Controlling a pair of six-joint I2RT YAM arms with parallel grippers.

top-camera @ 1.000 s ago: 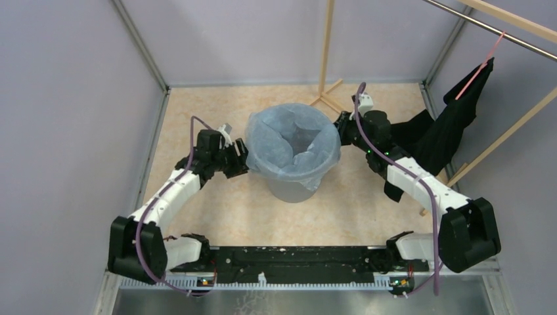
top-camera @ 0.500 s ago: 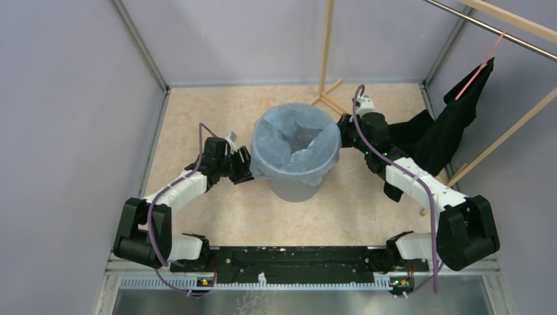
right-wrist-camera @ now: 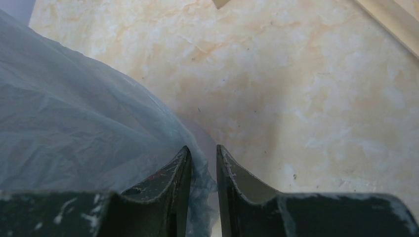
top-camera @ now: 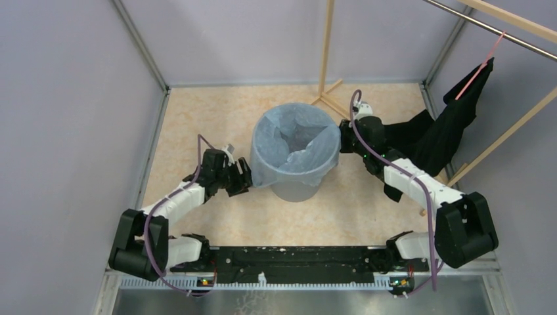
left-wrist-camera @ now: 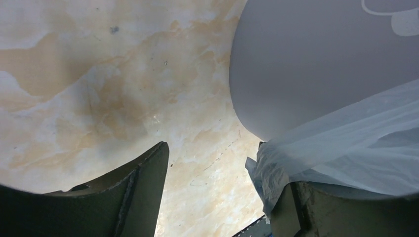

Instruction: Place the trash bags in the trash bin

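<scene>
The grey trash bin [top-camera: 292, 190] is pictured between the two grippers, lined with the light-blue trash bag [top-camera: 289, 147], which is folded out over its rim. Film is pinched at the right gripper [right-wrist-camera: 202, 148]. The left gripper [left-wrist-camera: 217, 168] is spread apart beside the bin's wall, with film draped against one finger.

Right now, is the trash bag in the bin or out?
In, as a liner: the trash bag sags into the trash bin, its edge folded out over the near rim.
</scene>
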